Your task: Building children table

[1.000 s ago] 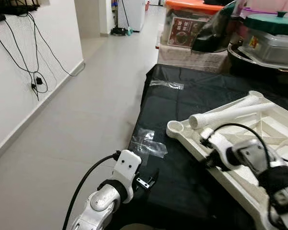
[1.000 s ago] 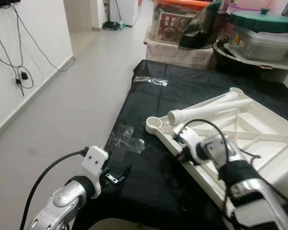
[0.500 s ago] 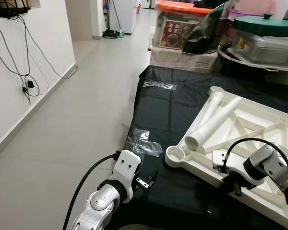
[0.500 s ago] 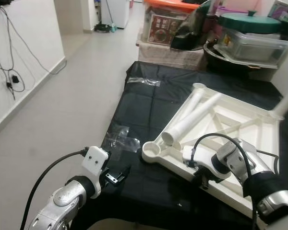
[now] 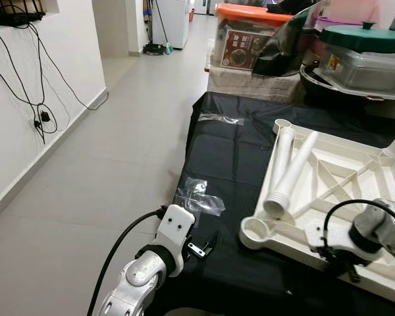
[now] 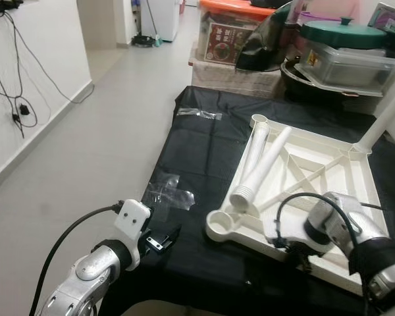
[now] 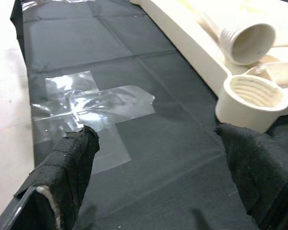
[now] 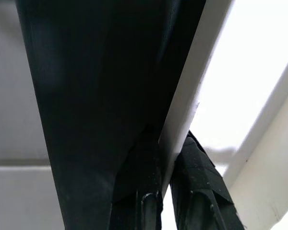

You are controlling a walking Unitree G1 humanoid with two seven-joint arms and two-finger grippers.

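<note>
A pale grey tiled floor [image 5: 118, 151] runs along a white wall [image 5: 26, 99] with hanging black cables [image 5: 43, 112]; a white fridge [image 5: 171, 20] stands far behind.

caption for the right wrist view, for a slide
Right gripper clamped on the rim of the upturned white tabletop, black cloth beneath.
</note>
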